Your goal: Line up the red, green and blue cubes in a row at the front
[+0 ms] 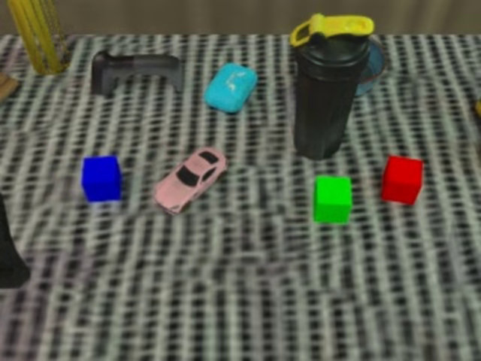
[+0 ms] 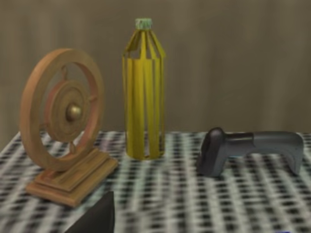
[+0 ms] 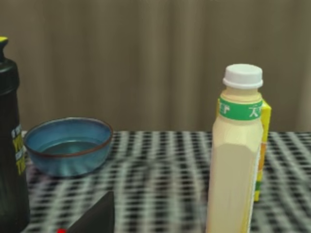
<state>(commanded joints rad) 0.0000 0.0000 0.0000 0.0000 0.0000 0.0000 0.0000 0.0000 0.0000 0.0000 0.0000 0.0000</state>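
The three cubes sit apart in the middle band of the table: the blue cube (image 1: 101, 178) toward the left, the green cube (image 1: 332, 198) and the red cube (image 1: 402, 180) near each other on the right. None is in a front row yet.

The pink toy car (image 1: 190, 179) lies just beside the blue cube, so a low approach by the left arm could knock it. The tall black shaker bottle (image 1: 327, 83) stands close behind the green cube and could be clipped and tipped by a reach from the right.

A dark shape at the top view's left edge, probably the left arm, shows, and a dark gripper finger at the bottom of each wrist view; whether either gripper is open or closed cannot be told.

The left wrist view alone shows a wooden wheel ornament (image 2: 63, 124) beside the yellow bottle (image 2: 144, 92) and barcode scanner (image 2: 250, 150). The right wrist view alone reveals a cream drink bottle (image 3: 236, 155) and, unobstructed, the blue bowl (image 3: 68, 144).
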